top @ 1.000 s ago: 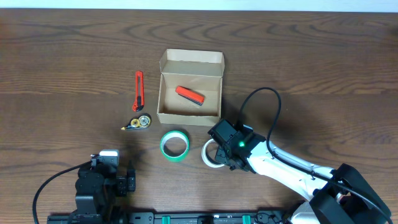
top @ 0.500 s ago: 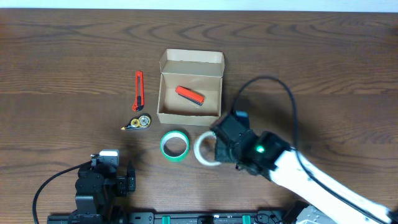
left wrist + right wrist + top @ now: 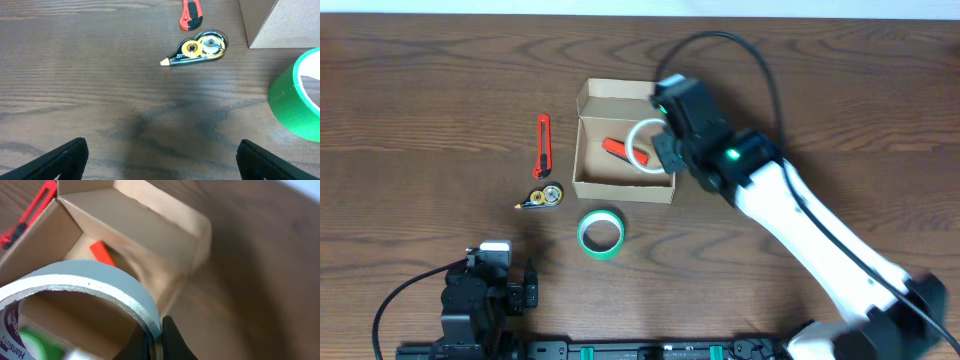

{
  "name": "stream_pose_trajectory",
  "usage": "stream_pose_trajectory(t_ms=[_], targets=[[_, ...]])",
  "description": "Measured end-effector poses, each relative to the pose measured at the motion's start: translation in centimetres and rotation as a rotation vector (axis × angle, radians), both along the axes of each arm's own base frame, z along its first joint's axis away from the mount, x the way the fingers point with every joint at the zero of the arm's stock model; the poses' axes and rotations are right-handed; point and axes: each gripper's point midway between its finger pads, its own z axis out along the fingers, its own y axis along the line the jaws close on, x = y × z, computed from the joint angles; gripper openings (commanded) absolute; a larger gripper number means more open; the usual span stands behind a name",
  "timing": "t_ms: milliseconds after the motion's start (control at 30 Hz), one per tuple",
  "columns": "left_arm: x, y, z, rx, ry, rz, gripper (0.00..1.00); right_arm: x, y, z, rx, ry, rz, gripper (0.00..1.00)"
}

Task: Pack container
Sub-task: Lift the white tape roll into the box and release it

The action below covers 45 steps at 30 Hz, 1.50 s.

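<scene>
The box (image 3: 601, 172) sits in the middle of the table (image 3: 840, 90). It is plain tan cardboard, open on top, and its flap lid (image 3: 628, 97) stands up along the far side. A red-orange item (image 3: 616, 148) lies on its floor. The right claw (image 3: 666, 152) is pinched tight on the wall of a white tape roll (image 3: 642, 145), holding it over the box's right half. The left claw (image 3: 161, 146) is spread wide and grips nothing, well apart from the box, near the table's front edge. A green roll (image 3: 601, 232) lies just in front of the box.
</scene>
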Motion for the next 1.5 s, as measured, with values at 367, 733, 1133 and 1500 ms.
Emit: stream_pose_trajectory(t_ms=[367, 733, 1133, 1500], targets=[[0.0, 0.0, 0.0, 0.000, 0.000, 0.000, 0.95, 3.6, 2.6, -6.7, -0.265, 0.024, 0.294, 0.01], [0.0, 0.0, 0.0, 0.000, 0.000, 0.000, 0.95, 3.4, 3.0, -10.7, -0.316, 0.099, 0.369, 0.01], [0.0, 0.0, 0.0, 0.000, 0.000, 0.000, 0.95, 2.2, 4.2, -13.7, -0.346, 0.154, 0.424, 0.16], [0.0, 0.0, 0.0, 0.000, 0.000, 0.000, 0.95, 2.2, 4.1, -13.8, -0.351, 0.155, 0.426, 0.49]])
